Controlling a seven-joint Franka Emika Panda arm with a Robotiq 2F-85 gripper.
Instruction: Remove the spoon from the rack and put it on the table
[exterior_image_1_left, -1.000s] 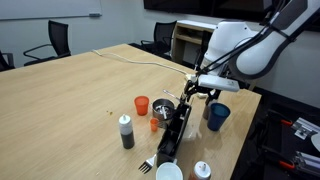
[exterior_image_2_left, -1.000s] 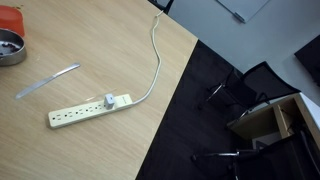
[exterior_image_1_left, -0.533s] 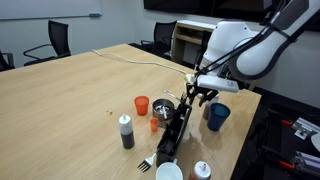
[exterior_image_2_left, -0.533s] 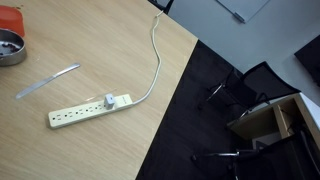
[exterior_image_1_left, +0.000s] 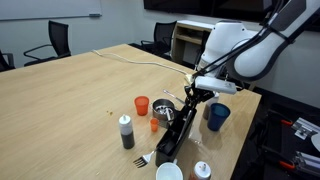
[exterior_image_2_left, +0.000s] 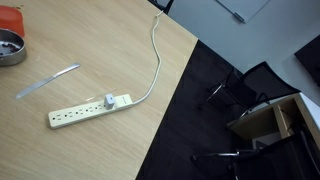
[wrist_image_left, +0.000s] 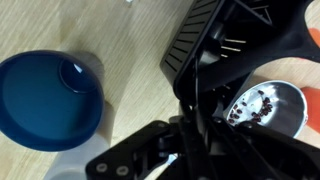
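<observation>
On the bench (exterior_image_1_left: 70, 95), in an exterior view: black rack (exterior_image_1_left: 175, 130) lying lengthwise, near end toward the camera, far end under the arm (exterior_image_1_left: 240, 45). Jaws down at that far end, close against the rack. Clenched or released: nearly clenched. Still closing or not: impossible to tell.

No sure sight of the spoon. Only a pale pronged utensil (exterior_image_1_left: 145, 160) at the rack's near end, touching it or just beside it. Resting on rack or on bench: cannot tell.

Along one side of the rack's far half: steel bowl (exterior_image_1_left: 163, 107), red cup (exterior_image_1_left: 141, 105) next to it, and a smaller orange cup (exterior_image_1_left: 155, 124) just beside the rack. On the opposite side, near the arm: blue cup (exterior_image_1_left: 217, 117). Black bottle (exterior_image_1_left: 126, 133) with white cap, upright, a little apart from the rack. Past the near end: a white cup (exterior_image_1_left: 168, 172) and a white-capped bottle (exterior_image_1_left: 202, 171), both close to the frame's lower edge.

From the wrist: rack (wrist_image_left: 215, 40) slanting up the middle, slots showing. To one side, blue cup (wrist_image_left: 50, 100) seen from above. To the other, bowl (wrist_image_left: 265, 105) with dark specks inside. Black linkage filling the bottom of the view.

Elsewhere on the bench, in an exterior view: power strip (exterior_image_2_left: 90, 111), its cable (exterior_image_2_left: 155, 60) running toward the far edge, and a knife (exterior_image_2_left: 47, 81) lying flat near it, not touching.
</observation>
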